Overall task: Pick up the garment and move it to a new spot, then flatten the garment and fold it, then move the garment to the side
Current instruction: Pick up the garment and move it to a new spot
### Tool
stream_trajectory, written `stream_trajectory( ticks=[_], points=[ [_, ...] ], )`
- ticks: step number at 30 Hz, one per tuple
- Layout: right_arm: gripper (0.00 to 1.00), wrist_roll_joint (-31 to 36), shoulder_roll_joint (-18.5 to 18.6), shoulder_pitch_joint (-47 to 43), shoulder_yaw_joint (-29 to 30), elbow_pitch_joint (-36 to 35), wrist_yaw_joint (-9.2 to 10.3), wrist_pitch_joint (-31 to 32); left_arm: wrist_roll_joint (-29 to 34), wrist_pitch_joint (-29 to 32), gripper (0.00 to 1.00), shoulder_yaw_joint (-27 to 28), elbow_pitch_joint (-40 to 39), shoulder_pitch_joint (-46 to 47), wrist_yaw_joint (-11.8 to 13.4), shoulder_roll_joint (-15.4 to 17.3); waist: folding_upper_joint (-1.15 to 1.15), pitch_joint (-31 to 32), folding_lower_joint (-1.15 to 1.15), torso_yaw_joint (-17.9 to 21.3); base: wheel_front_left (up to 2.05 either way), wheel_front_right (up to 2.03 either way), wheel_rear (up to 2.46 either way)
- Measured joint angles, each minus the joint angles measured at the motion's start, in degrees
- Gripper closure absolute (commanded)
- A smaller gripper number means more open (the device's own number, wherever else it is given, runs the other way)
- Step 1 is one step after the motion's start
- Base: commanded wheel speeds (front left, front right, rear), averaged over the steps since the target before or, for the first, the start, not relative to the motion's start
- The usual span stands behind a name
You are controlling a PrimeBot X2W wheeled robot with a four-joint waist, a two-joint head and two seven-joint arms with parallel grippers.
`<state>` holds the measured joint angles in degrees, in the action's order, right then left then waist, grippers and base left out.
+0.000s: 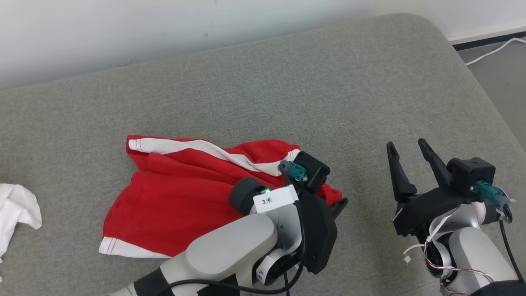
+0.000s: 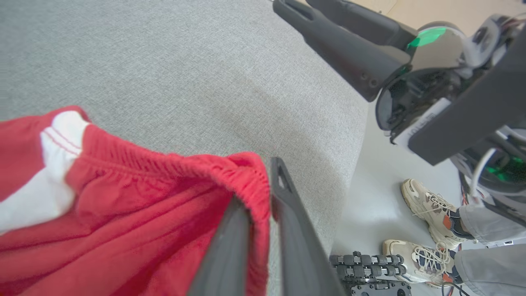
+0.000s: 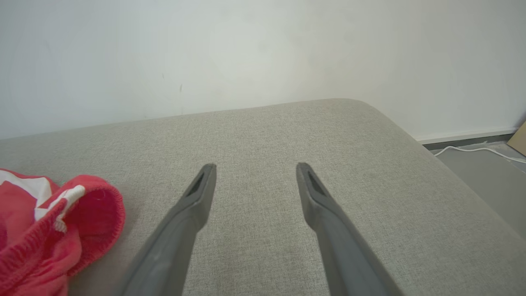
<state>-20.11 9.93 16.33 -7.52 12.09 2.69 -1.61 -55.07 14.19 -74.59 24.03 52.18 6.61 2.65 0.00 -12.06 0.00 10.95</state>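
Left gripper (image 2: 259, 185) clamps the red shorts (image 2: 123, 213) by the waistband between its fingers; right gripper (image 3: 254, 166) spread wide, empty, grey cushion (image 3: 370, 164) between its fingers

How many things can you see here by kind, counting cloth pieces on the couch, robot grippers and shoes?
Cloth pieces: 2, the red shorts and a white cloth
Grippers: 2, the left gripper pinching the shorts' waistband, and the right gripper open
Shoes: 2, on a person's feet
Total: 6
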Motion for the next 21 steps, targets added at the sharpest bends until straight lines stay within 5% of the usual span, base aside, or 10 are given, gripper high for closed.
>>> stream_trajectory(
  ticks=[21],
  points=[
    [0.00, -1.3, -0.3, -2.1, -0.7, 3.2, -1.46, -0.7, 0.1, -3.2, 0.00, 0.0, 6.9, 2.6, 0.5, -0.2, 0.00, 4.9, 0.00, -5.3, 0.00, 0.00, 0.00]
  ],
)
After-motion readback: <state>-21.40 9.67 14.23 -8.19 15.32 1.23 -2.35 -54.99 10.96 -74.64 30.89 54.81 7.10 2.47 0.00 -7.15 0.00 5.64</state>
